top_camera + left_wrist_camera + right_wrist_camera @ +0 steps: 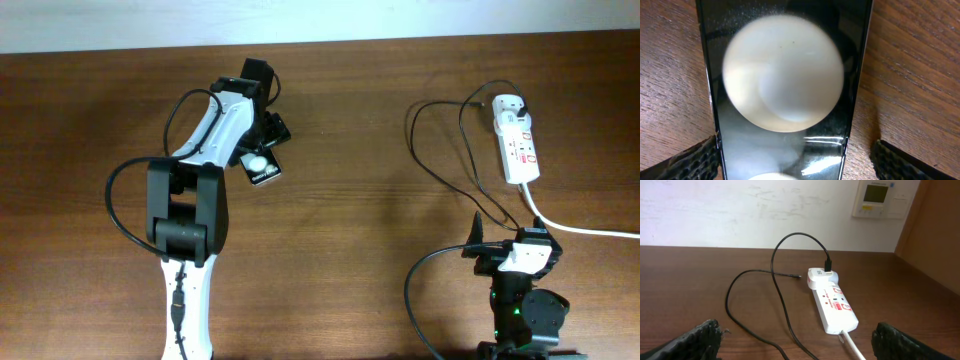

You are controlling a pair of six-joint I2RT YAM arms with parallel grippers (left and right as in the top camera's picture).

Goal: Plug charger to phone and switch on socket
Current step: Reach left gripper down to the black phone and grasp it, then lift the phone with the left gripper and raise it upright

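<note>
The phone (262, 167) lies on the table at the upper left, glossy black with round white discs on it; it fills the left wrist view (785, 75). My left gripper (268, 128) (796, 145) is open and straddles the phone, its left finger at the phone's edge and its right finger a gap away. The white socket (517, 137) (832, 302) lies at the upper right. The charger's black cable (440, 170) (775, 280) loops on the table from a white adapter (817, 277) plugged into the socket's far end. My right gripper (510, 255) (800, 340) is open and empty, near the front edge.
The socket's thick white cord (580, 228) (852, 347) runs off to the right. A wall panel (877, 197) hangs behind the table. The cable's connector tip (799, 276) lies loose left of the adapter.
</note>
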